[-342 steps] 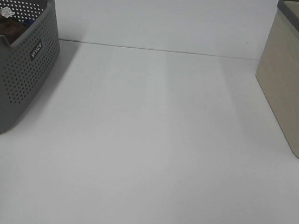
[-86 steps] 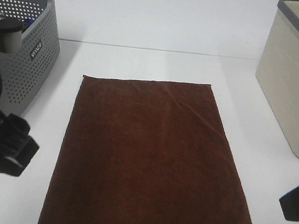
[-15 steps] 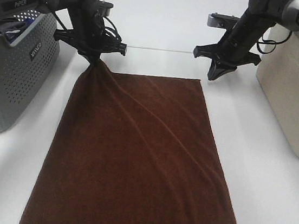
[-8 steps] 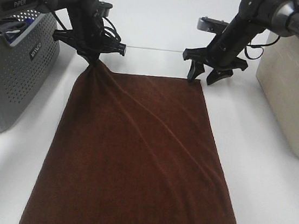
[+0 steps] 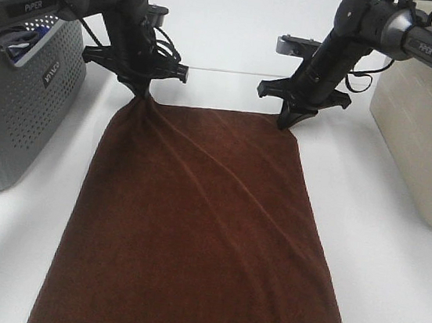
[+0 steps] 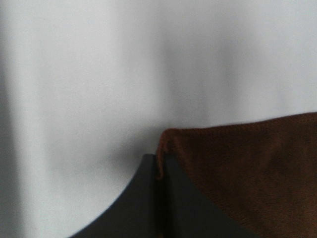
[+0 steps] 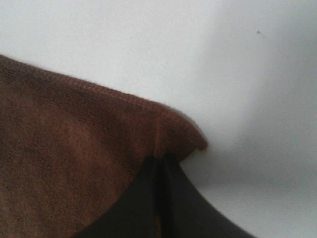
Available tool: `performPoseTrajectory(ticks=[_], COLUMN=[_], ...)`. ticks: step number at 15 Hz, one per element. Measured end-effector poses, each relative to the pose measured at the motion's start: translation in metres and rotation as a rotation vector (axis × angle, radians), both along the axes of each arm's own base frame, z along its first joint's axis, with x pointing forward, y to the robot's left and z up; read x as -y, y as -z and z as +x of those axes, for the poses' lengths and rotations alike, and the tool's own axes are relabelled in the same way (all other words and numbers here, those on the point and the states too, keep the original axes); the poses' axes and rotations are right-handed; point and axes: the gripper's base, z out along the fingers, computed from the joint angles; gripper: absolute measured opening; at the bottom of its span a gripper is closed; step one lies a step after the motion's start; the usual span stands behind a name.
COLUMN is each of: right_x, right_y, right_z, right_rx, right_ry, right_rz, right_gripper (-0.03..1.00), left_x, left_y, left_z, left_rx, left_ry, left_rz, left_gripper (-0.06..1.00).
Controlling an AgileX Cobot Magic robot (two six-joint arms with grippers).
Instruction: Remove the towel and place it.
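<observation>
The dark brown towel (image 5: 199, 230) lies spread flat down the middle of the white table, reaching the near edge of the view. My left gripper (image 5: 138, 98) is shut on its far left corner, which is bunched and lifted a little. My right gripper (image 5: 286, 125) is shut on the far right corner. In the left wrist view the fingertips (image 6: 159, 166) pinch the towel (image 6: 247, 173) at its corner. In the right wrist view the closed fingertips (image 7: 159, 163) grip the hemmed corner of the towel (image 7: 74, 148).
A grey perforated basket (image 5: 19, 98) stands at the left with dark items inside. A beige bin (image 5: 431, 109) with a grey rim stands at the right. White table (image 5: 389, 293) lies bare on both sides of the towel.
My right gripper has moved left and down onto the towel's far right corner and shut on it. The left gripper keeps its hold on the far left corner.
</observation>
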Motion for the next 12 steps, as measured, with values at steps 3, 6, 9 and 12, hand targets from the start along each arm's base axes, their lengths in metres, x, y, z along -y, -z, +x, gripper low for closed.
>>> performPoseTrajectory(ticks=[3, 6, 9, 12], right_x=[0.005, 0.009, 0.012, 0.012], right_y=[-0.019, -0.057, -0.063, -0.067], right_z=[0.010, 0.023, 0.030, 0.036], right_rx=[0.081, 0.235, 0.328, 0.412], right_ry=[0.003, 0.022, 0.035, 0.035], right_rz=[-0.068, -0.114, -0.139, -0.142], right_gripper=[0.00, 0.00, 0.00, 0.00], left_x=[0.000, 0.001, 0.002, 0.003], left_y=[0.000, -0.002, -0.010, -0.018], left_z=[0.000, 0.005, 0.017, 0.027], left_rx=[0.000, 0.064, 0.217, 0.354], left_ry=[0.000, 0.009, 0.039, 0.061], left_rz=[0.000, -0.006, -0.008, -0.034], left_gripper=[0.00, 0.00, 0.00, 0.00])
